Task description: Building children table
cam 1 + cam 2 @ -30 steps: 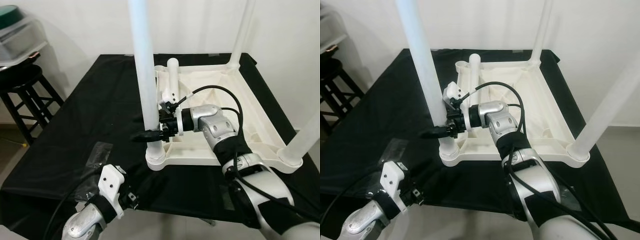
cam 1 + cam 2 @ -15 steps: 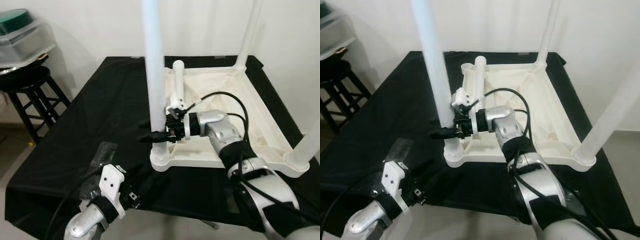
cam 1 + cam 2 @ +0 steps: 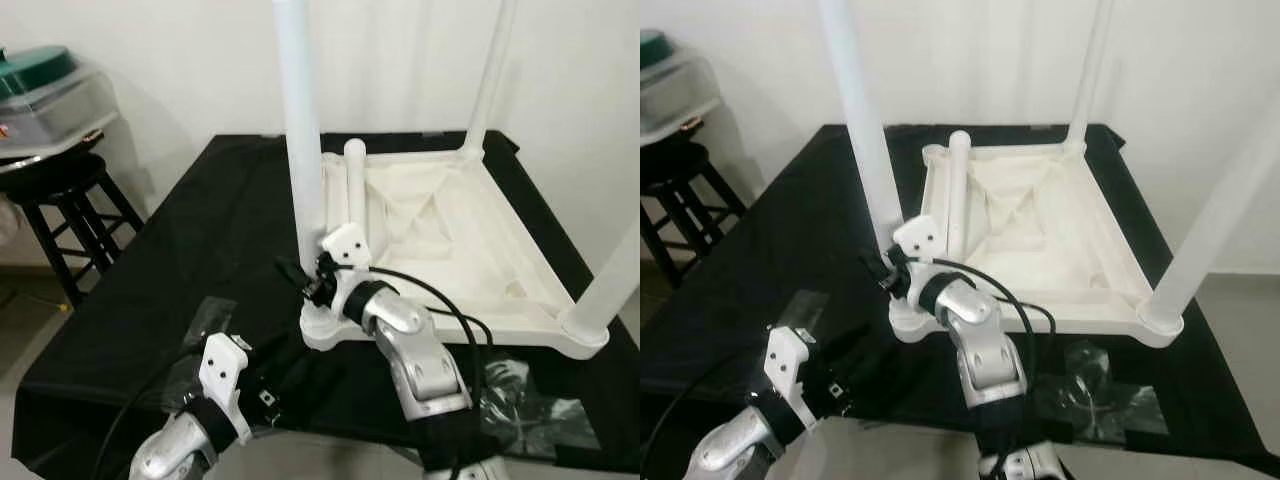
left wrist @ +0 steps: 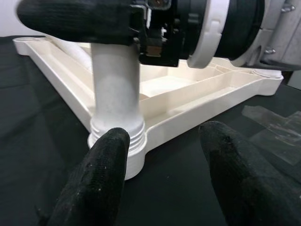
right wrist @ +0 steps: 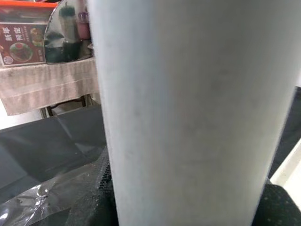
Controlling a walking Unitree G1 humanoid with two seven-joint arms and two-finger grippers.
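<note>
The white children's table [image 3: 470, 338] lies upside down on a black cloth. Three legs stand upright in its corners, and a loose leg [image 3: 352, 185] lies inside the frame. My right gripper [image 3: 300, 280] is shut on the near-left leg [image 3: 300, 130] just above its corner socket; in the right wrist view that leg [image 5: 188, 113] is pressed close between the black fingers [image 5: 91, 200]. My left gripper [image 4: 164, 141] is open, low over the cloth a short way in front of the same socket [image 4: 117, 136], touching nothing.
A black stool [image 3: 60, 185] carrying a clear box with a green lid [image 3: 45, 90] stands at the left. Crumpled plastic bags lie on the cloth at front right [image 3: 530, 395] and front left [image 3: 205, 320]. A white wall is close behind.
The whole view has shifted. My right arm has swung round from the right to the near side, with its gripper still on the near-left leg's base. The left gripper stays low.
</note>
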